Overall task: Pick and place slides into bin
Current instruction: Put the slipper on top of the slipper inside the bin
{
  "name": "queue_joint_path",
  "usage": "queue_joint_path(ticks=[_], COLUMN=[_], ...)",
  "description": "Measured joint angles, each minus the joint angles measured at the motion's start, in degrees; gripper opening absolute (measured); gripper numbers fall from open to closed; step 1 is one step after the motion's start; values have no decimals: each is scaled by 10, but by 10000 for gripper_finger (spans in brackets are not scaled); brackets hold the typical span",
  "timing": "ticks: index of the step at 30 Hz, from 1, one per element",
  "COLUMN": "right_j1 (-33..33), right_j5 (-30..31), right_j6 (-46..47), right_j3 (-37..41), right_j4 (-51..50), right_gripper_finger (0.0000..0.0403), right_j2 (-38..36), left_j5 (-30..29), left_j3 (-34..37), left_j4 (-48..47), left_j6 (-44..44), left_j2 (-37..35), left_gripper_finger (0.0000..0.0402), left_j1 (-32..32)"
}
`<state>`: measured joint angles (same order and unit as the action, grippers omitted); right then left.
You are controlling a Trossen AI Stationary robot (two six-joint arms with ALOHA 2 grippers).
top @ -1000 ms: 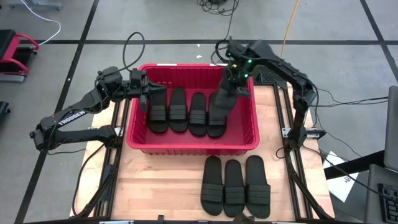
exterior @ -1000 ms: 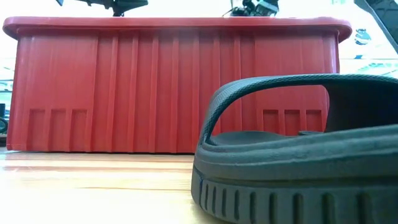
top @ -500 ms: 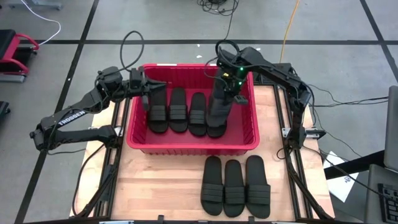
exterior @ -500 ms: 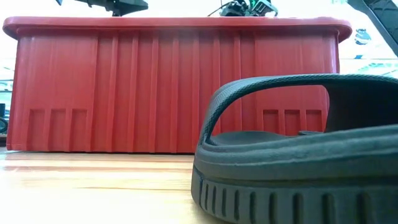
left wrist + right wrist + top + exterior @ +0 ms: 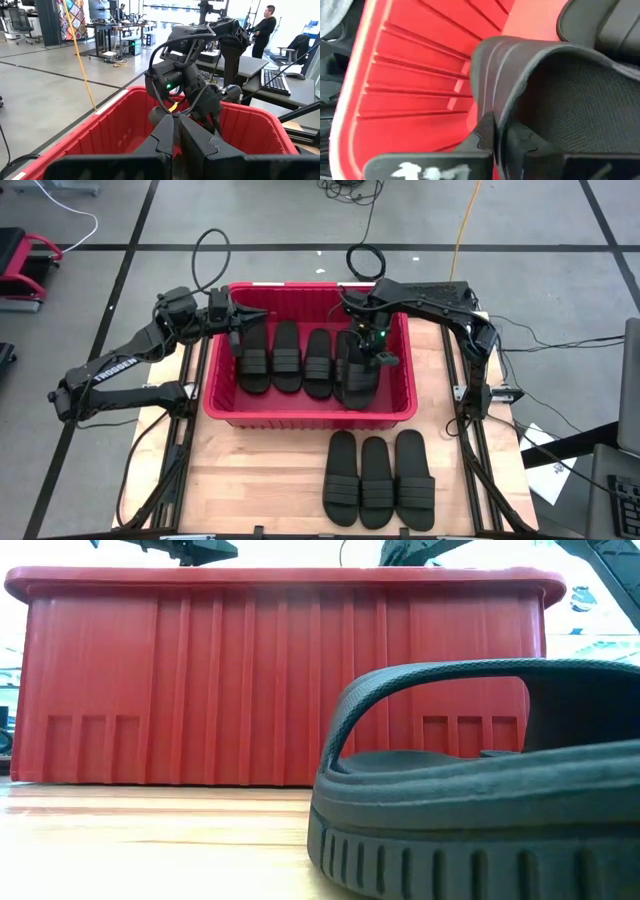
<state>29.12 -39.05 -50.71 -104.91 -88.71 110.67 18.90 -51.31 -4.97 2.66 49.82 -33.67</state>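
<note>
R gripper is clamped on strap of a slide down inside red bin, right of 4 slides lying there, L gripper closed & empty over bin's left rim, 3 more slides on table near side.

my two arms are dark, near black, built of jointed segments. the left arm carries white trossen lettering along its link. the right arm shows a small green light near the wrist. black cables loop off both. my fingers are dark, angular, matte plastic.
</note>
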Motion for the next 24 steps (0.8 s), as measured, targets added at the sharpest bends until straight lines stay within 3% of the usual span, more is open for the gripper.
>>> queue_joint_path(ticks=[9, 24], right_j1=[-4, -9], right_j5=[-29, -30], right_j6=[-9, -12], right_j3=[2, 2], right_j4=[54, 30], right_gripper_finger=[3, 3], right_j2=[0, 74], left_j5=[0, 0], left_j3=[0, 0], left_j4=[0, -39], left_j6=[1, 0], left_j2=[0, 0], left_gripper_finger=[24, 24], left_j1=[0, 0])
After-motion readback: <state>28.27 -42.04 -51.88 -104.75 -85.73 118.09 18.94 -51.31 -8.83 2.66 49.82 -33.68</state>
